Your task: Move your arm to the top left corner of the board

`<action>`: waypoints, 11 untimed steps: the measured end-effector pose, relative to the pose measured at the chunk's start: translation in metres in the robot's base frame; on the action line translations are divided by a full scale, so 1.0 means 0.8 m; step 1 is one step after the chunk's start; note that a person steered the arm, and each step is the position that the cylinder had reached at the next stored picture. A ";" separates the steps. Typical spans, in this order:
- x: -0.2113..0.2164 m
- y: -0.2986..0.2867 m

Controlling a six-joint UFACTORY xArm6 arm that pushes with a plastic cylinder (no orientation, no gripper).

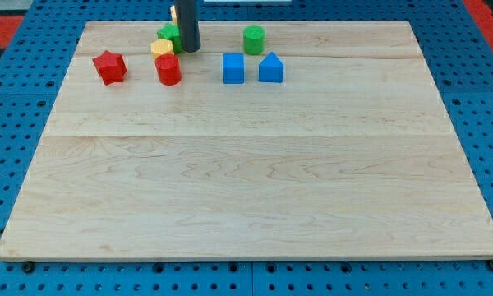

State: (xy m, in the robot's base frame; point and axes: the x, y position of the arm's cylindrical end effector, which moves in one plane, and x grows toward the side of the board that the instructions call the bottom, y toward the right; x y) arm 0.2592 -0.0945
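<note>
Pale wood makes up the board (246,189), which fills most of the frame and rests on a blue pegboard surface (8,123). All the blocks sit in a cluster along the upper part of the frame. From the view's left: a red star block (109,67), a red cylinder (168,70), a yellow block (162,47) just above it, and a green block (169,34) partly hidden behind the dark rod. Further right are a green cylinder (253,39), a blue cube (233,68) and a blue block with a peaked top (270,68).

The rod is my right gripper. My tip (189,49) rests near the top edge, just right of the yellow and green blocks, possibly touching them.

The goal, the board's top left corner (85,25), lies well to the left of my tip in the upper left of the frame. The approach looks partly done: the tip is already near the top edge, but a leftward run remains, and the green and yellow blocks stand in that path.
</note>
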 end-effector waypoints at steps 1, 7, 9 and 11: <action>-0.067 0.071; 0.036 0.034; 0.140 -0.025; 0.155 -0.262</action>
State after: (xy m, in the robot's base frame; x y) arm 0.3830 -0.3041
